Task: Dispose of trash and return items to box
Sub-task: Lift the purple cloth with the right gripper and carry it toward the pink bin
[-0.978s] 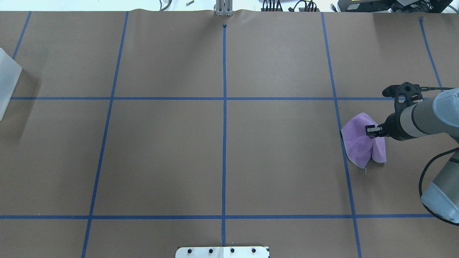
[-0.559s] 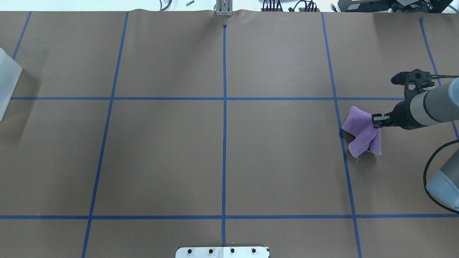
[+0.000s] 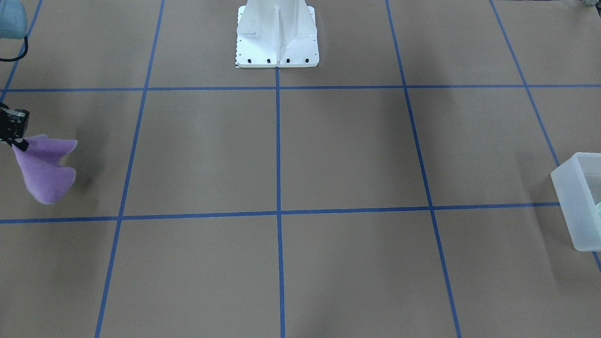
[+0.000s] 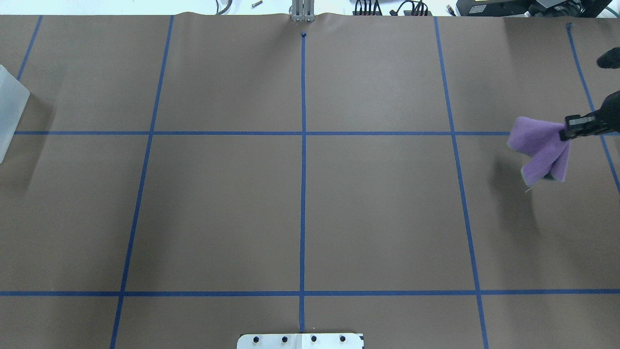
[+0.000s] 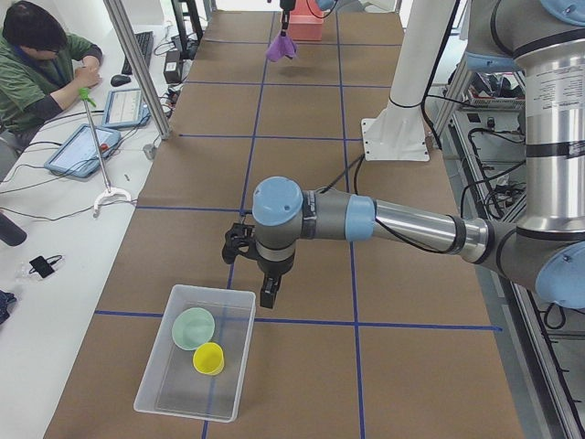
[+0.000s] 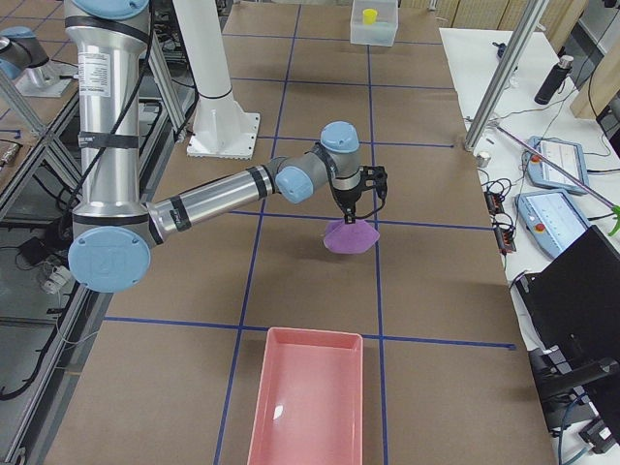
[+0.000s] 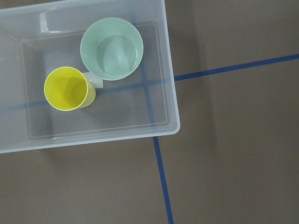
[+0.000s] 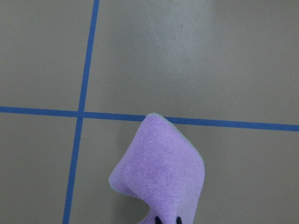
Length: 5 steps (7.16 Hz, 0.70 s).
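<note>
My right gripper (image 4: 564, 132) is shut on a purple cloth (image 4: 540, 150) and holds it hanging above the table at the right edge; they also show in the front-facing view as gripper (image 3: 14, 137) and cloth (image 3: 44, 171). In the right wrist view the cloth (image 8: 161, 172) hangs below the camera. The frosted box (image 7: 170, 93) holds the mint-green bowl (image 7: 111, 48) and a yellow cup (image 7: 67, 88). My left gripper (image 5: 266, 294) hovers beside the box (image 5: 154, 352); I cannot tell if it is open or shut.
A pink tray (image 6: 308, 407) lies at the table's end on my right, near the cloth. The white pedestal base (image 3: 277, 33) stands at the table's middle edge. Blue tape lines cross the brown table. An operator (image 5: 41, 64) sits at a side desk.
My right gripper has lifted the purple cloth off the table and carried it right and farther away in the overhead view. The arm has drawn back toward the frame's edge.
</note>
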Motion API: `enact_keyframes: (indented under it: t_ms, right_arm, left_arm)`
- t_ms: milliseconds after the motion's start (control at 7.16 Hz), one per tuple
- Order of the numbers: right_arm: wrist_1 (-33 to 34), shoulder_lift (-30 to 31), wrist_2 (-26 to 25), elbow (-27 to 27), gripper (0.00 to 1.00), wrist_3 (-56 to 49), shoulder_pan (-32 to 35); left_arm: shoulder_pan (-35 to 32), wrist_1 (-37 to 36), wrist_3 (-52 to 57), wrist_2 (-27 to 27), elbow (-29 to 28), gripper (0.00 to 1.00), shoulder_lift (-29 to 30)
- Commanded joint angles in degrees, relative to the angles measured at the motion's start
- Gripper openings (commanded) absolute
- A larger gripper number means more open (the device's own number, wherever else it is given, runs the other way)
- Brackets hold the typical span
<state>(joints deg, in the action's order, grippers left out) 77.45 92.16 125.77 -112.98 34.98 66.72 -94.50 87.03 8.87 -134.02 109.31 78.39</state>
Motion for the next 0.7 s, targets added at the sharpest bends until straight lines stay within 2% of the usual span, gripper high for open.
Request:
enact_keyframes:
  t_ms: [0, 140, 279, 419, 559]
  right_arm:
    - [8.1, 0.5, 4.6, -0.1, 0.00, -15.2, 10.5]
    - [15.1, 0.0, 4.8, -0.1, 0.00, -24.9, 15.0]
    - [20.8, -0.7, 4.7, 0.6, 0.00, -32.6, 18.7]
    - [24.3, -0.7, 4.7, 0.7, 0.00, -35.7, 21.8]
    - [24.9, -0.6, 4.7, 2.9, 0.00, -39.6, 23.9]
  left_arm:
    - [0.0, 15.6, -10.5, -0.5, -1.2, 0.99, -7.2]
    - [0.0, 15.3, -13.0, -3.9, -2.2, 0.99, -6.7]
    - [0.1, 15.3, -17.1, -5.1, -2.3, 0.99, -6.6]
    - [0.1, 15.3, -17.1, -5.1, -2.3, 0.99, -6.7]
    - [0.1, 15.4, -17.1, -5.2, -2.3, 0.99, -6.7]
